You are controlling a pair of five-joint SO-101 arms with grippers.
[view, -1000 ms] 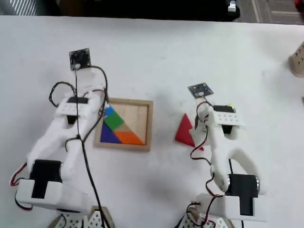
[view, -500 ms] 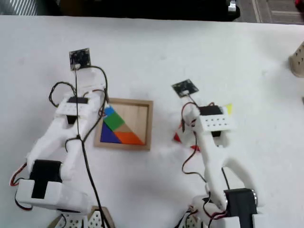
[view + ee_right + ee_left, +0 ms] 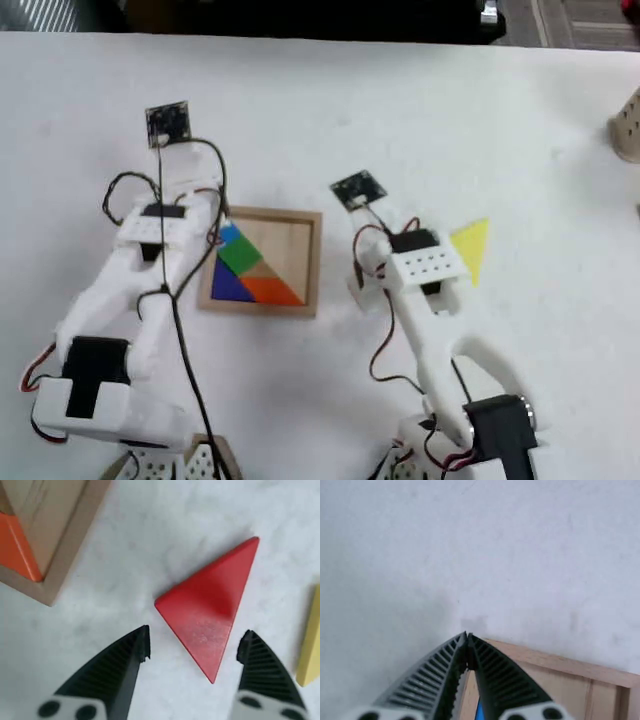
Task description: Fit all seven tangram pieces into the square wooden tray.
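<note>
The square wooden tray [image 3: 305, 262] lies at the table's middle and holds light blue, green, blue and orange [image 3: 270, 290] pieces along its left side. My left gripper [image 3: 466, 639] is shut and empty, its tip at the tray's far left corner [image 3: 560, 662]. My right gripper [image 3: 195, 647] is open, hanging over the red triangle [image 3: 207, 615], which lies flat on the table between the spread fingers, just right of the tray's corner [image 3: 65, 565]. A yellow triangle [image 3: 470, 248] lies to the right of the right arm [image 3: 420, 265].
The white tabletop is bare beyond the tray. A pale pegged object [image 3: 628, 125] stands at the far right edge. Cables hang from both arms' wrist cameras.
My right arm has swung left toward the tray, covering the red triangle from above and uncovering the yellow triangle. The left arm has kept still.
</note>
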